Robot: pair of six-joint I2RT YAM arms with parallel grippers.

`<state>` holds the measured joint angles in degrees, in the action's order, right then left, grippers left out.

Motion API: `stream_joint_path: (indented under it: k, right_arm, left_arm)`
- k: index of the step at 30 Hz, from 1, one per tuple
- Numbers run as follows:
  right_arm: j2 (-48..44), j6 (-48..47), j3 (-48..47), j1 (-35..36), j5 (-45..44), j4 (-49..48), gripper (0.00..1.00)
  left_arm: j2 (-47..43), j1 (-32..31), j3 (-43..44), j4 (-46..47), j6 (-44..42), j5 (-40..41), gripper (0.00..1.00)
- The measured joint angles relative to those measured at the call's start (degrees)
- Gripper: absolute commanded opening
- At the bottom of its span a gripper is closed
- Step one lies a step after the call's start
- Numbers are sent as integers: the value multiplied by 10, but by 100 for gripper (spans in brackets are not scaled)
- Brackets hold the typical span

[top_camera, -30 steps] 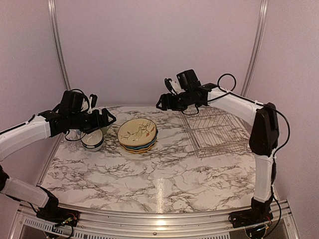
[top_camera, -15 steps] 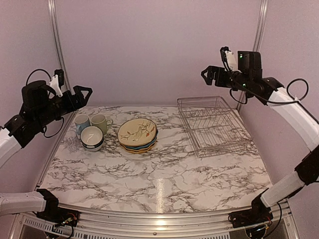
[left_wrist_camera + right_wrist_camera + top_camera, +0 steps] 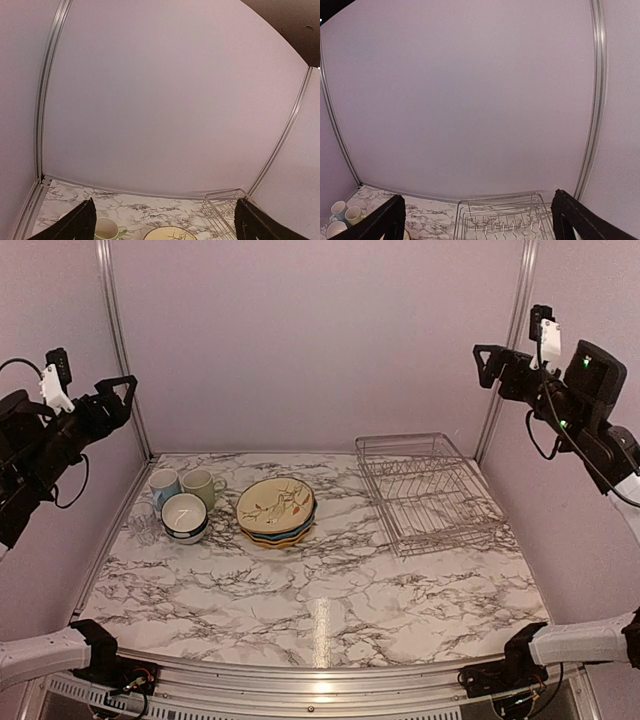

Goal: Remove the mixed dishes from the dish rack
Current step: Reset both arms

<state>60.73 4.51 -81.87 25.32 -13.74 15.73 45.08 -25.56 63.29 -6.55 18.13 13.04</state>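
so the dish rack (image 3: 430,496) sits on the far right part of the marble table (image 3: 330,605), one end near the back wall. the dishes are all out on the tabletop to its left, apart from it. closest to the rack is the stack of plates (image 3: 276,516), with the cream branch-patterned plate (image 3: 275,503) on top and yellow and blue rims peeking out under it. left of that there's the white bowl (image 3: 185,516), and right behind it the light-blue mug (image 3: 163,486) and pale-green mug (image 3: 203,486) stand side by side, all upright, bunched up in the far left corner. both arms are way up off the table near the side walls. the left gripper (image 3: 128,398) hangs high over the left edge with jaws wide apart and nothing between them, and its wrist cam shows the fingers (image 3: 80,225) at opposite edges of the shot. same deal for the right gripper (image 3: 480,366), high at the right, jaws spread, holding nothing. both wrist cams mostly show lilac wall (image 3: 320,340).
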Motion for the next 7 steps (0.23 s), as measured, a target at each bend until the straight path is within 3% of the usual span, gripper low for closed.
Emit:
stream_joint_path:
  k: [7]
  right_arm:
    - [-32,-29,3,0,-18,-39,99]
  left_arm:
    - [-16,0,-4,4,-26,43,99]
